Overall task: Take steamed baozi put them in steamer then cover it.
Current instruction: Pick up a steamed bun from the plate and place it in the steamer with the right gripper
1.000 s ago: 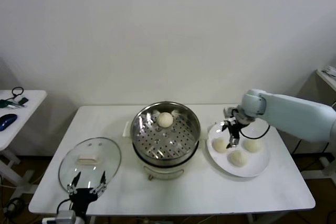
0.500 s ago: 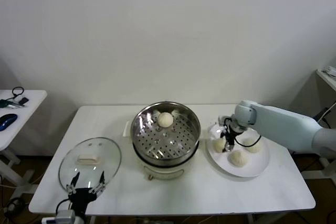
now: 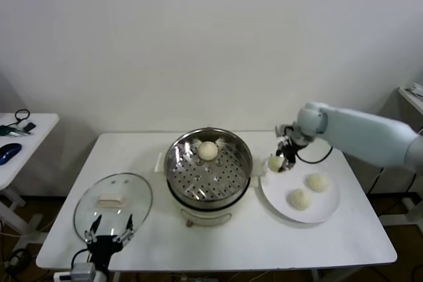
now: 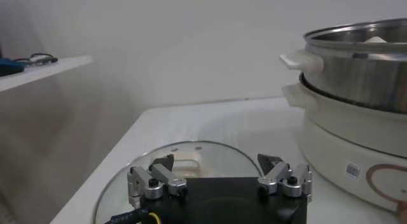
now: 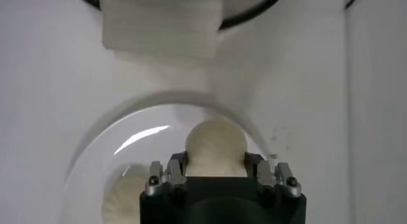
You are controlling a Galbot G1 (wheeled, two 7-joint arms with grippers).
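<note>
gripping one bun (image 3: 275, 163) with clamped fingers, the right gripper (image 3: 280, 163) hangs between plate (image 3: 324, 212) and steamer (image 3: 208, 170); left gripper (image 3: 108, 238), fingers apart, sits by the lid (image 3: 112, 205).

This looks like a robot test room or lab set up as a mock kitchen, not a lived-in home. A plain white folding table (image 3: 218, 239) stands against a bare white wall (image 3: 211, 37) with no cabinets, counter or sink. On it sit only a few cooking props: an electric steamer (image 3: 208, 170), its glass cover (image 3: 113, 204) and a white plate (image 3: 317, 206). At the far left a second white table (image 3: 26, 138) carries a computer mouse (image 3: 8, 152) and small desk clutter, and cables (image 3: 13, 255) trail on the floor.
</note>
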